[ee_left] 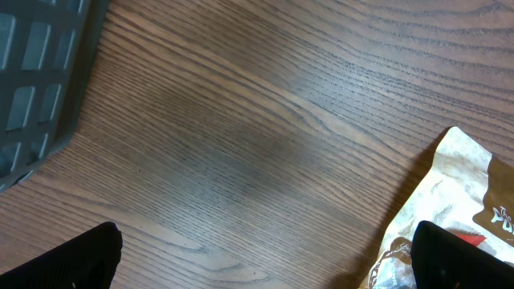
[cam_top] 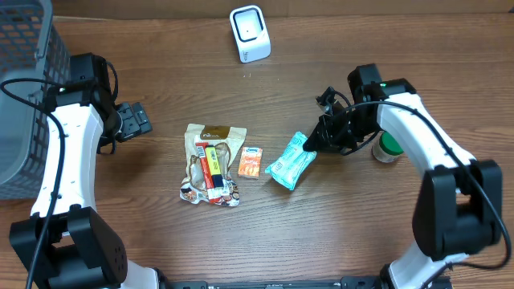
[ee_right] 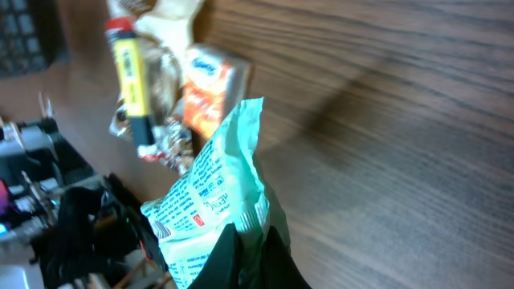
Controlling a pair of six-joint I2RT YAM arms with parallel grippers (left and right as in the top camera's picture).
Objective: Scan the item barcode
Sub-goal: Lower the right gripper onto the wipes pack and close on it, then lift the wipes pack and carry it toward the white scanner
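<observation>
Pinches teal packet (cam_top: 291, 164) by its upper-right end with right claw (cam_top: 308, 145), clamped narrow on the crinkled foil edge. Shows small dark print on the packet's pale face in the wrist view; too small to tell whether a barcode sits there. Cannot tell whether the packet's far end rests on the table (cam_top: 337, 233) or hangs just off it. Just past the packet, straight out from the claw's tips: small orange box (cam_top: 250, 162), lying flat, near the packet but apart from it. Right beyond that box, touching or nearly so: tan snack bag (cam_top: 201, 136), flat on the wood, with yellow marker (cam_top: 213, 164) lying lengthwise on top. Behind the claw, on the other side of the right arm: green-lidded jar (cam_top: 389, 147), upright, partly hidden by the arm. Well ahead and to the left of the claw, near the table's back edge: white scanner (cam_top: 250, 32), standing alone, well apart from claw and packet alike. Farthest off, past the bag: left claw (cam_top: 132, 120), spread wide and empty, over bare wood between tan snack bag and grey basket (cam_top: 24, 88), with the bag's corner just beside one fingertip (ee_left: 458, 257) in its own wrist view and the basket's mesh wall at the opposite side.
</observation>
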